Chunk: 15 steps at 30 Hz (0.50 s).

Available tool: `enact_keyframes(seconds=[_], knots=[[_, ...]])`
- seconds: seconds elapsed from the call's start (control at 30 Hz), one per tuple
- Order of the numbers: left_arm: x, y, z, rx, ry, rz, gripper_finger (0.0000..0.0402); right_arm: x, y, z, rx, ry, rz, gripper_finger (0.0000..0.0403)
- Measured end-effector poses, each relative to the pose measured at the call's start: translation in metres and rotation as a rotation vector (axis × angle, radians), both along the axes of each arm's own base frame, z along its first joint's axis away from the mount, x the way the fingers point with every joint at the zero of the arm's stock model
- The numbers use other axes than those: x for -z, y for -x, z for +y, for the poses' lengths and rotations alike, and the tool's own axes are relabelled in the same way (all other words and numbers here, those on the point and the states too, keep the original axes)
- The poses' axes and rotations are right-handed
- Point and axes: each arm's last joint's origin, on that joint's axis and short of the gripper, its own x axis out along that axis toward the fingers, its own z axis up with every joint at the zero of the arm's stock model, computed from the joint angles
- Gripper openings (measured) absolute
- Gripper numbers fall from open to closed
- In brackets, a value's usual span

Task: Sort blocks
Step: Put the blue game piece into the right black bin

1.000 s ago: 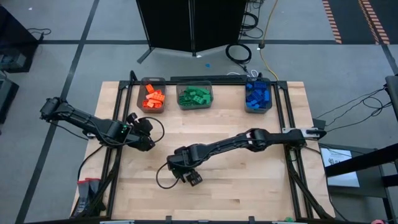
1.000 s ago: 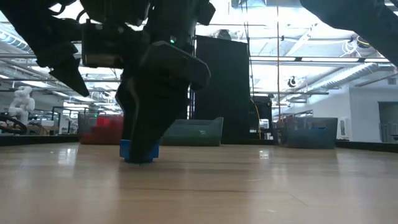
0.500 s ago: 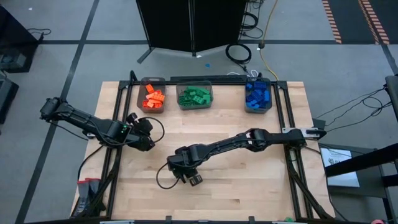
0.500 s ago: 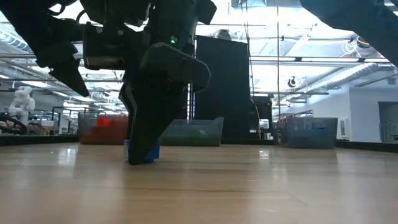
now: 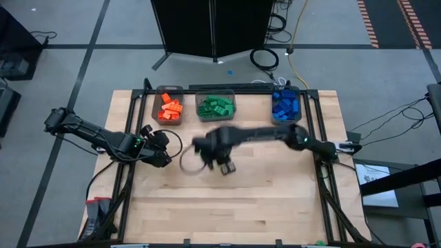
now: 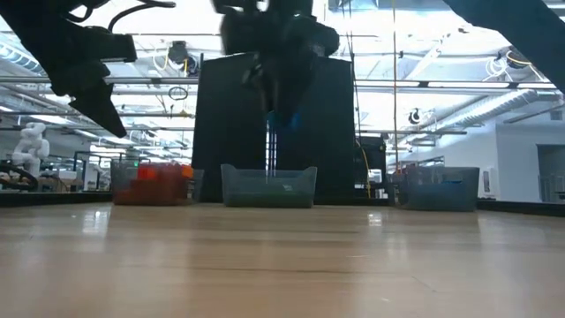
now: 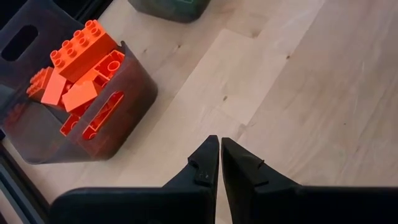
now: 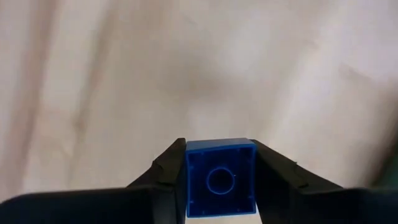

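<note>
My right gripper (image 5: 225, 166) hangs over the middle of the table, shut on one small blue block (image 8: 221, 177) that is high above the wood (image 6: 284, 119). My left gripper (image 5: 164, 159) waits at the table's left, shut with nothing between its fingers (image 7: 219, 143), near the bin of orange blocks (image 7: 74, 81). Along the far edge stand three grey bins: orange blocks (image 5: 169, 105), green blocks (image 5: 216, 107) and blue blocks (image 5: 285, 106). My right gripper pinches the blue block between its two fingers (image 8: 169, 171), one on each of two opposite side faces (image 8: 189, 177). The fingers come from above, pointing down. The block is lifted clear of the table, and its hollow face with a ring is turned toward the wrist camera.
Bare wooden tabletop (image 5: 275, 200) lies all around and below the lifted block. The black table frame (image 5: 311, 117) runs along the sides. A tall black panel (image 6: 256, 124) stands behind the bins.
My right gripper has shut on the blue block where it stood on the table. It has then risen and gone toward the far edge and a little toward the right, and the block has come up clear of the wood with it.
</note>
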Motion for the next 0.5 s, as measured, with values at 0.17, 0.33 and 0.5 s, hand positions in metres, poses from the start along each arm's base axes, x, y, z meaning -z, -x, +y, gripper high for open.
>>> enact_keyframes(seconds=[0.17,0.33,0.5], knots=[[0.0,0.0,0.0,-0.001,-0.001,0.004,0.0023,-0.043,0.03,-0.071,0.124,0.008,0.001,0.0115],[0.0,0.001,0.0,-0.006,-0.001,0.009,0.0023,-0.076,0.082,-0.142,0.325,0.039,-0.029,0.0115],[0.001,0.002,0.001,-0.008,-0.009,0.019,0.0023,-0.084,0.152,-0.173,0.556,0.055,-0.113,0.0115]])
